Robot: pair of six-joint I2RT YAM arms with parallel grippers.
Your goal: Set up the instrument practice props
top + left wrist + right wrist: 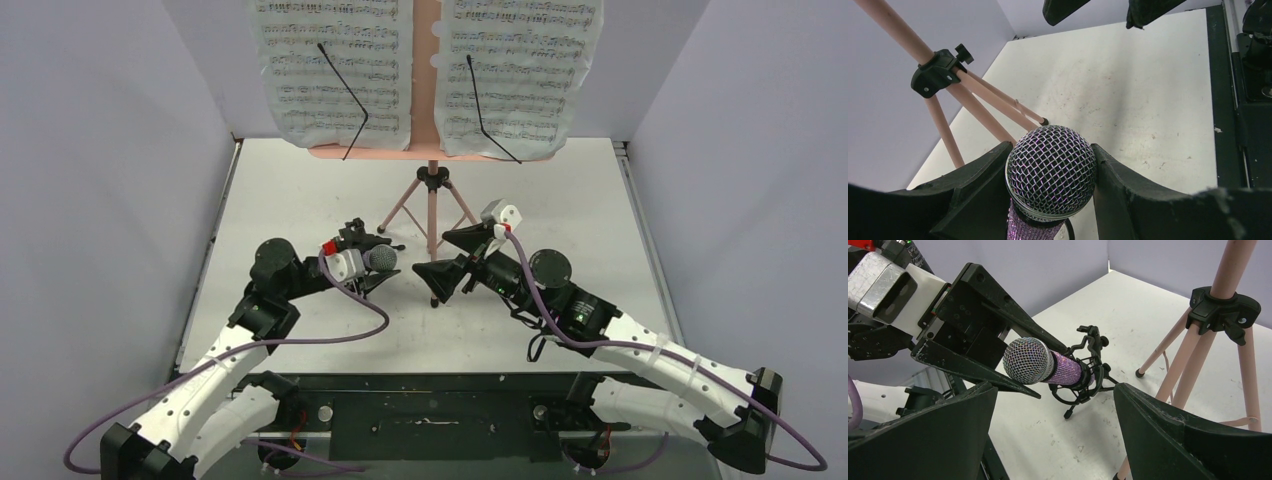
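The pink music stand (431, 205) stands at the back centre, with two white sheet-music pages (335, 70) (520, 70) on its desk under black wire holders. My left gripper (385, 268) is shut on the grey mesh head of the purple glitter microphone (1051, 170), with a finger pressed on each side. In the right wrist view the microphone (1040, 362) lies nearly level, with its body in the clip of the small black tripod mic holder (1089, 377), which hangs above the table. My right gripper (432, 252) is open and empty, facing the microphone from the right.
The stand's pink legs (978, 100) and black hub spread just behind both grippers, and they also show in the right wrist view (1198, 340). Grey walls enclose the white table (560, 200) on three sides. A black base plate runs along the near edge.
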